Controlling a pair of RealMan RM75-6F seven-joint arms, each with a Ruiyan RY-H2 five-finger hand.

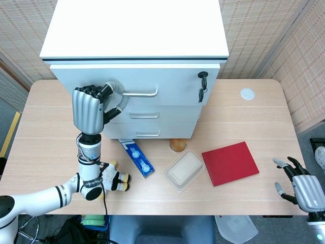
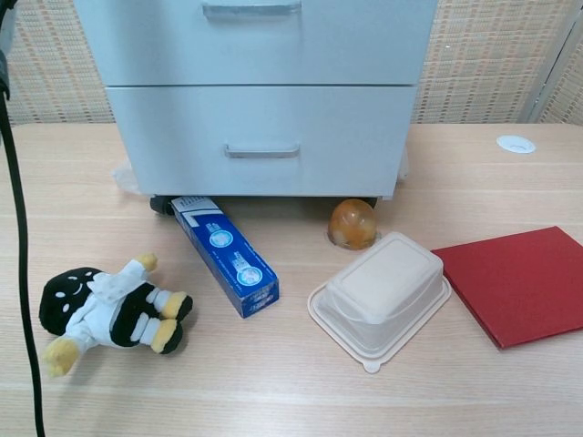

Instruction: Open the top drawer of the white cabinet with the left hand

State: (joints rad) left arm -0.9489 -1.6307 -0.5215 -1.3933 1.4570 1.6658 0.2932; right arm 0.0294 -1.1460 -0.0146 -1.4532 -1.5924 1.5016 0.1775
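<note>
The white cabinet point(image 1: 136, 30) stands at the back of the table. Its top drawer point(image 1: 172, 81) sits pulled out a little, past the two drawers below. My left hand point(image 1: 89, 108) grips the left end of the top drawer's metal handle point(image 1: 142, 93), fingers curled around it. A key point(image 1: 202, 77) hangs in the lock at the drawer's right. My right hand point(image 1: 302, 186) hangs open off the table's front right corner. The chest view shows only the lower drawers point(image 2: 260, 137) and neither hand.
In front of the cabinet lie a blue box point(image 1: 136, 157), a plush toy point(image 1: 116, 178), a small round orange thing point(image 1: 177, 146), a beige lidded container point(image 1: 184, 170) and a red book point(image 1: 230, 162). A white disc point(image 1: 247, 93) sits at the back right.
</note>
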